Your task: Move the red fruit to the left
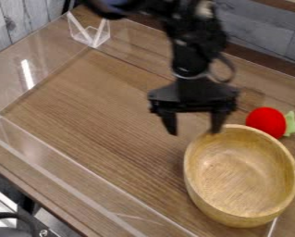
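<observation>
A large round wooden bowl, pale yellow and empty, sits at the right side of the wooden worktop, its hollow facing up. Clear plastic-looking strips run along the left part of the worktop, which is a warm brown with visible boards. At the top left, a small white wire-like stand rests near the far edge. Black cables curl in the bottom left corner, beside the worktop. A grey surface shows behind the worktop at the top right, with a brown wooden edge in front of it
</observation>
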### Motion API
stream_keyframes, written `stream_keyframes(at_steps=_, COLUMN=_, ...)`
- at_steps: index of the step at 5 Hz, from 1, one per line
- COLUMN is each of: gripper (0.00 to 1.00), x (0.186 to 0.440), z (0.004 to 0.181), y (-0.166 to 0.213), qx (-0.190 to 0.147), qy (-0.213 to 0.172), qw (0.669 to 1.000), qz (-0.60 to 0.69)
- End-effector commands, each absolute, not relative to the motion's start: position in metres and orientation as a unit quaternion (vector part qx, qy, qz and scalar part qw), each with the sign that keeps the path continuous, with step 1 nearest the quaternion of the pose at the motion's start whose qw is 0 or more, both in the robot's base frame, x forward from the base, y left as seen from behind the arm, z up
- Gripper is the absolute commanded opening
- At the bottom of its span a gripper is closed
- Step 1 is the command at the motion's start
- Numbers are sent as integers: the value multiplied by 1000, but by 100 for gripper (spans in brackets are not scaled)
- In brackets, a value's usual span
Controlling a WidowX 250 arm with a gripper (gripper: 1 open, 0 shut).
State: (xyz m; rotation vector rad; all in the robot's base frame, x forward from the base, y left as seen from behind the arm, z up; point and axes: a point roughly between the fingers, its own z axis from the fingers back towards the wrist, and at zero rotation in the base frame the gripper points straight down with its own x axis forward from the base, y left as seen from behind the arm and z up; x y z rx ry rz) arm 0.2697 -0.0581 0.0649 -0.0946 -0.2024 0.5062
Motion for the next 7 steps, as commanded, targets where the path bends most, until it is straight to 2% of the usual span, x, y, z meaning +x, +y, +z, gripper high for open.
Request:
stream_keyframes(at_steps=1, gripper=100, x=292, z=82, y=-80, qx=-72, qy=-127, qw=961, qz=234)
stream_keyframes(at_steps=2, gripper=100, x=303, z=78, y=-93, qx=-76, qy=-130, qw=963, qz=225)
stream_keyframes(at_steps=3, gripper=0, x=309, z=72, y=-96, qx=-75, qy=-129, qw=963, qz=223)
stream_keyframes(at_steps=4, gripper=0, x=308, z=93, y=-87, qx=-91, qy=-133, qw=966, qz=202)
stream_keyframes(at_steps=5, gripper=0, x=301, z=120, y=-65, qx=-101, qy=-138, qw=962, qz=215)
stream_keyframes(at_steps=6, gripper=0, x=292, z=137, y=-30, qx=-97, qy=-143, qw=955, qz=241)
stream_keyframes(at_steps=7, gripper=0, x=276, z=136, y=-8, qx=-87, qy=-145, qw=951, qz=259)
